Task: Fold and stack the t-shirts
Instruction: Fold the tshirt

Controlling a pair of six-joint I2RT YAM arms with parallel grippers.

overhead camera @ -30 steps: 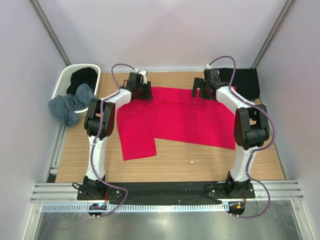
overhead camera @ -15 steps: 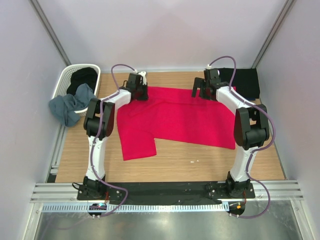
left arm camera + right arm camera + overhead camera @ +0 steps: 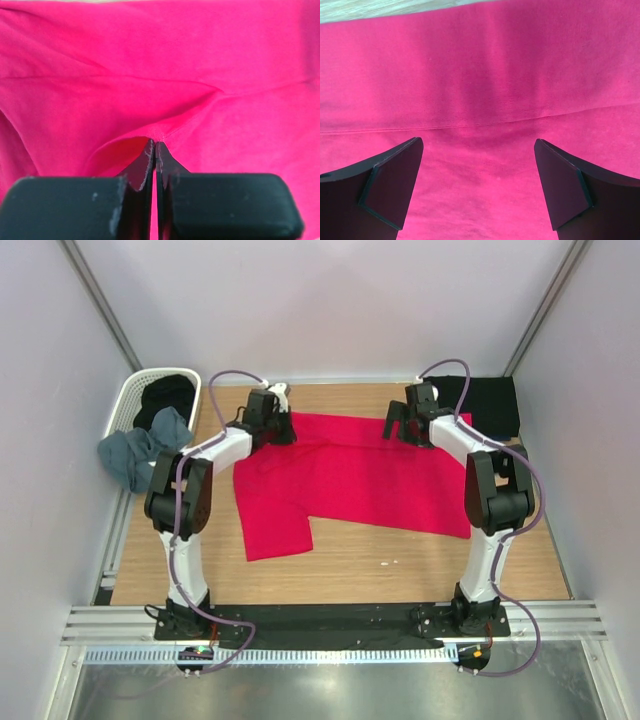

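Note:
A crimson-red t-shirt lies spread flat across the middle of the table. My left gripper is at the shirt's far left edge. In the left wrist view it is shut on a pinched-up ridge of the red cloth. My right gripper hovers over the shirt's far right edge. In the right wrist view it stands open, with flat red cloth and a seam line below and nothing between its fingers. A folded black t-shirt lies at the back right corner.
A white lattice basket stands at the back left, off the table's edge. It holds a black t-shirt, and a grey-blue t-shirt hangs over its near rim. Bare wood shows in front of the red shirt.
My left gripper has shut on the red shirt's far left edge, and the left arm's elbow has swung out to the left. The right gripper has shifted slightly and stays open.

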